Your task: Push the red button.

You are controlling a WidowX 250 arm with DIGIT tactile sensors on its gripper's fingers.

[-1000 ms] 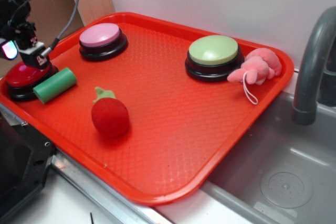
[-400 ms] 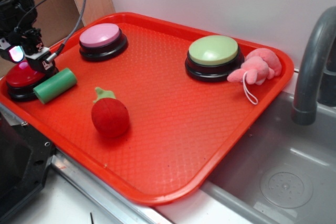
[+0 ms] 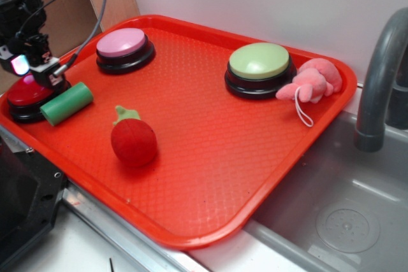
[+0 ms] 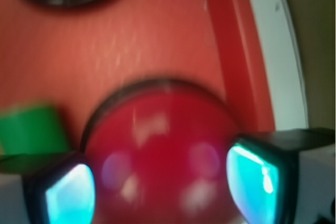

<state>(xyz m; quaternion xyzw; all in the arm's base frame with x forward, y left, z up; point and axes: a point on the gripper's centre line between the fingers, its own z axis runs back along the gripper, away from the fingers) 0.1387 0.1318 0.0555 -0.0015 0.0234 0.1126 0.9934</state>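
Beside a steel sink [image 3: 344, 214] and faucet [image 3: 381, 74], an orange tray [image 3: 210, 151] carries three push buttons and some toys. The red button [image 3: 24, 95] sits at the tray's left edge in the exterior view, touching a green cylinder [image 3: 66, 102]. Over the last second the gripper [image 3: 35, 68] has drifted slightly across the dome while staying low on it, so the press looks under way or just made. In the wrist view the jaws stand spread wide, their glowing pads [image 4: 68, 195] flanking the dome [image 4: 160, 161] and gripping nothing; whether they touch it I cannot tell.
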